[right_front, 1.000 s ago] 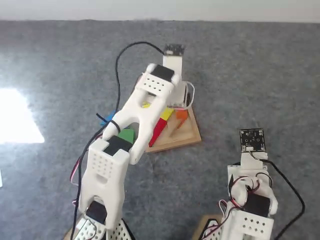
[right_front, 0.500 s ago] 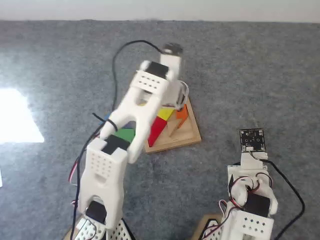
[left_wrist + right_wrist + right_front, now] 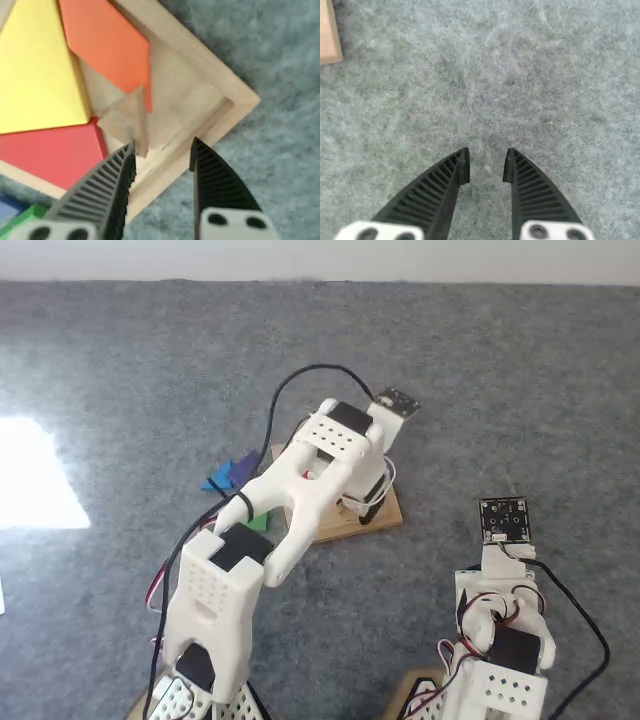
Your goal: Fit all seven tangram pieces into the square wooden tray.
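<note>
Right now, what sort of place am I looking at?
Likely a robotics lab bench: a left arm and right arm at a grey mat-covered table, with a wooden puzzle tray.

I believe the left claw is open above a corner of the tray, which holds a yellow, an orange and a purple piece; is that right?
Almost: the third piece is red, not purple. The left wrist view shows the left claw open above a corner of the tray, with the yellow piece, orange piece and red piece inside.
</note>
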Controlling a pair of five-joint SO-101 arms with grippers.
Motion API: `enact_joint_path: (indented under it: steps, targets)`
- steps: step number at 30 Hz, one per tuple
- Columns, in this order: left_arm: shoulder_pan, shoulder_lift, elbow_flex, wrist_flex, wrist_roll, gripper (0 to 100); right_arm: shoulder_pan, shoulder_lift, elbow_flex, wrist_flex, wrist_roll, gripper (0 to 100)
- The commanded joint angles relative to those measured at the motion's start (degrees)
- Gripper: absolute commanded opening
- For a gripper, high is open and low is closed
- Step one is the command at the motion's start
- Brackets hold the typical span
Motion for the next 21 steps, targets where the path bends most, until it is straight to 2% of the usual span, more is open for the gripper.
enact_joint_path:
  steps: [1, 9, 17, 21]
  targets:
    - [1.8, -4.4, 1.0, -2.9, -3.5, 16, -0.5, -0.5, 1.0, -0.4, 0.5, 13.7]
    - [9.5, -9.6, 0.7, -2.7, -3.0, 16, -0.5, -0.5, 1.0, -0.4, 0.5, 13.7]
    - [4.6, -4.6, 0.9, -4.0, -2.3, 16, -0.5, -0.5, 1.0, -0.4, 0.5, 13.7]
    - [3.2, -4.1, 1.0, -0.9, -2.1, 16, -0.5, -0.5, 1.0, -0.4, 0.5, 13.7]
